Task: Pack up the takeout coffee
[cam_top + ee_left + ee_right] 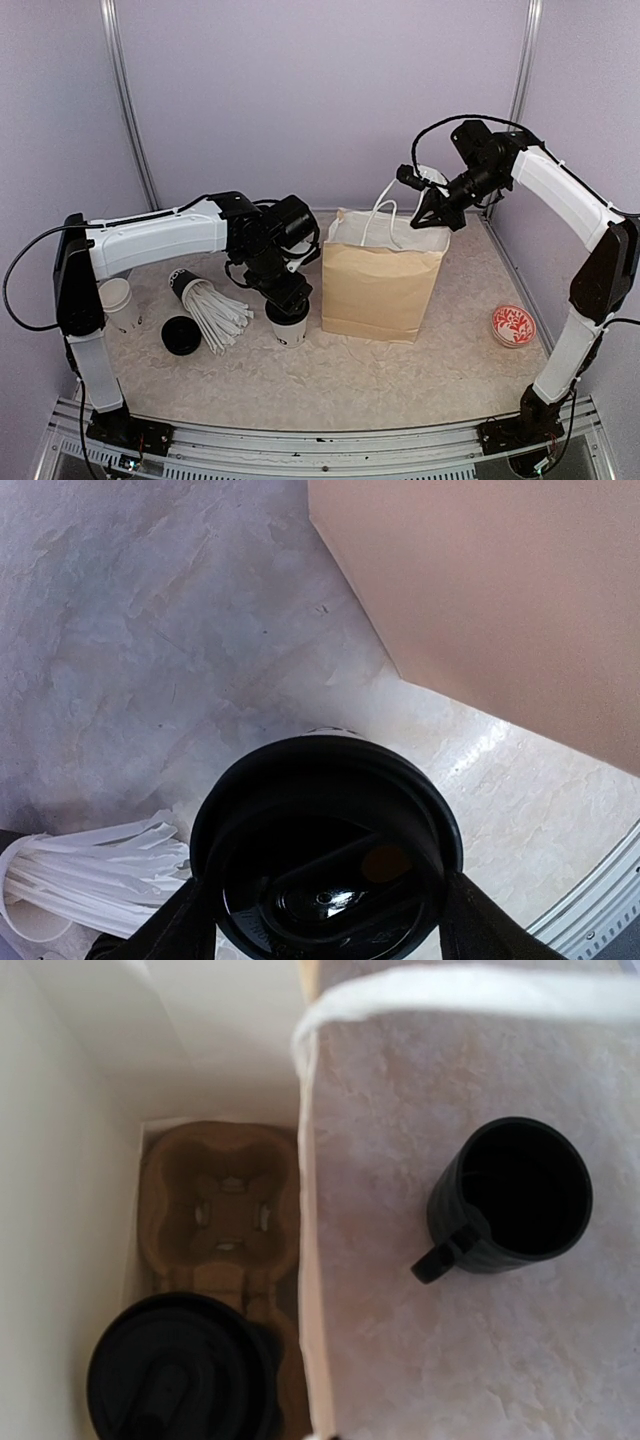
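Left arm: reaches in from the left over the first coffee cup [291,328], a white paper cup with a black lid standing upright on the surface [400,375]. It is just beside the left face of the paper bag [383,285], not touching it.

Left tool [287,300]: sits over the lid. In the left wrist view its dark fingers [175,925] flank the lid on both sides, right at its rim. Cannot tell whether they are pressing on it or standing just clear.

Right arm: arches over from the right. Right tool [432,213] is clenched on the bag's upper edge at its far right corner, and the mouth stands open.

Inside the bag, right wrist view: a brown cardboard carrier [220,1200] lies on the bottom. The second coffee cup [180,1375], black lid up, is seated in the carrier's near pocket. The pocket beyond it holds nothing.

A dark mug [512,1200] with a handle stands upright on the surface outside the bag.

Left part of the surface:
- a black cup of white straws [205,300] lies on its side, straws fanned toward the near edge
- a loose black lid [181,335] lies just beside it
- an open white cup [118,300] stands near the left arm's upright link

A round red-and-white disc [513,325] lies to the right of the bag, well apart from it.
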You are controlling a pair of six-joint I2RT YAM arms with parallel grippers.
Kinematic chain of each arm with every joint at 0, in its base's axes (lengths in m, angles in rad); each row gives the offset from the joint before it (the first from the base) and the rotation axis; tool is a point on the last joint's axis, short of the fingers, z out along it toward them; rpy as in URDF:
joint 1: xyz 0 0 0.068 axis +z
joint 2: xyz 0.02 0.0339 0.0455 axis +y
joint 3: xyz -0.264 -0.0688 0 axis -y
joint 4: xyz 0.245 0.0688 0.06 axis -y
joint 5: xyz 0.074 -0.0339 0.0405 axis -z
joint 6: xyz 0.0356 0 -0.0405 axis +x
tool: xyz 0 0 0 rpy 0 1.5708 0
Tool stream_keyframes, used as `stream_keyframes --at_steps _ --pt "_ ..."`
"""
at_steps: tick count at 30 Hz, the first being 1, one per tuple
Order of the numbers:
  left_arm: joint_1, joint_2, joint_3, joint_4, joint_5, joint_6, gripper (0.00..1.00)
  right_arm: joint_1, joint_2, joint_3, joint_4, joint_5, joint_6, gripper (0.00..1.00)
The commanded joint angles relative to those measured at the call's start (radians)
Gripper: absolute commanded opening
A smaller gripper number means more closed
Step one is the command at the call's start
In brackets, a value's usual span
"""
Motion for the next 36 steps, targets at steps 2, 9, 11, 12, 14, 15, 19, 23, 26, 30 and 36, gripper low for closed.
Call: stream_keyframes --at_steps 2,9,11,12,14,15,19,23,26,30,36 --pt "0.01 0.035 0.02 -0.022 0.039 0.0 0.7 0.008 -0.028 -0.021 0.002 0.003 -0.004 0.0" --pt "0.002 0.048 0.022 -0.05 -0.008 -0.007 0.77 0.008 -0.022 -0.021 0.006 0.002 -0.004 0.0" --pt "0.0 0.05 0.026 -0.055 -0.016 -0.01 0.77 0.009 -0.021 -0.02 0.005 0.0 -0.004 0.0" --pt "0.0 0.053 0.029 -0.059 -0.027 -0.011 0.77 0.009 -0.021 -0.019 0.006 0.0 -0.004 0.0" --pt "-0.003 0.057 0.03 -0.067 -0.039 -0.01 0.78 0.009 -0.021 -0.021 0.006 0.0 -0.005 0.0" --pt "-0.004 0.059 0.029 -0.066 -0.037 -0.009 0.78 0.009 -0.021 -0.022 0.006 0.0 -0.005 0.0" --pt "-0.005 0.064 0.033 -0.064 -0.013 -0.006 0.72 0.009 -0.022 -0.021 0.004 0.0 -0.006 0.0" --pt "-0.004 0.051 0.057 -0.064 -0.012 -0.013 0.63 0.009 -0.029 -0.019 0.004 -0.002 -0.005 0.0" --pt "0.001 0.029 0.066 -0.066 -0.006 -0.016 0.57 0.009 -0.036 -0.017 0.003 -0.011 -0.01 0.0" --pt "0.01 -0.006 0.069 -0.067 -0.009 -0.022 0.55 0.016 -0.04 -0.016 -0.007 -0.025 -0.011 0.0" --pt "0.049 -0.096 0.103 -0.089 -0.078 -0.047 0.51 0.05 -0.058 -0.032 -0.019 -0.041 -0.021 0.0"
